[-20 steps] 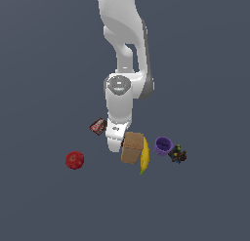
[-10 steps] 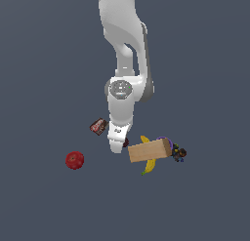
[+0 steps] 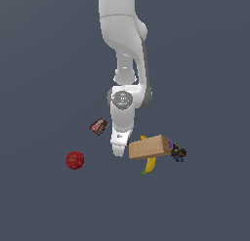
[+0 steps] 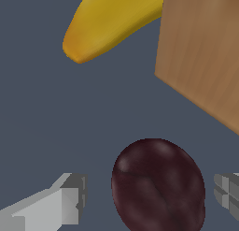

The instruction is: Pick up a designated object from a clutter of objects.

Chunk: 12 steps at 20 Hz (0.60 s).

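Observation:
The designated object [image 4: 158,185], a dark maroon plum-like thing, lies on the floor between my fingers in the wrist view. The gripper [image 4: 149,193] is open around it, one finger [image 4: 70,199] on each side, with a gap on both sides. In the exterior view the gripper [image 3: 118,150] is low at the floor and hides the plum. Of the clutter of objects, the tan box [image 3: 150,147] lies just to the exterior view's right of the gripper, over the yellow banana [image 3: 149,165].
A red ball [image 3: 74,160] sits apart at the exterior view's left. A brown-red packet [image 3: 99,126] lies behind the gripper. A purple cup [image 3: 169,145] and a dark lump [image 3: 178,153] are past the box. Box [image 4: 205,57] and banana [image 4: 112,19] are close ahead.
The tan box has swung round and shifted toward the exterior view's right, now lying lengthwise over the banana. The gripper has come lower toward the floor.

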Each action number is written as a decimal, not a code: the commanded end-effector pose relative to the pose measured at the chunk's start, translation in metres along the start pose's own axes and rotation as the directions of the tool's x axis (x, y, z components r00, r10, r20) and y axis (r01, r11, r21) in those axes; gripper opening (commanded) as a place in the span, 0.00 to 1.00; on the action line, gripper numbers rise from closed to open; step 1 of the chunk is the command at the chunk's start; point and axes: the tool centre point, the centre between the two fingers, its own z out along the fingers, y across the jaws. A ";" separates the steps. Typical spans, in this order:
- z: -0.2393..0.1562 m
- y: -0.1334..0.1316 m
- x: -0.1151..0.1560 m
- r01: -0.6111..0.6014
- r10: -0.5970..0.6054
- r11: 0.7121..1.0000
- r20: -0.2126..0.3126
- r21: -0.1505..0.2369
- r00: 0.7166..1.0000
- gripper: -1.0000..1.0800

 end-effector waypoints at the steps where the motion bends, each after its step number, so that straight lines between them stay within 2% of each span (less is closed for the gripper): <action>1: 0.004 0.000 0.000 0.001 -0.001 1.000 0.000 0.000 1.000 0.96; 2: 0.005 0.000 0.000 0.001 -0.001 1.000 0.000 0.000 1.000 0.96; 3: 0.005 0.000 0.000 0.001 -0.001 1.000 0.000 0.000 1.000 0.00; 12: 0.005 0.000 0.000 0.001 -0.001 1.000 0.000 0.000 1.000 0.00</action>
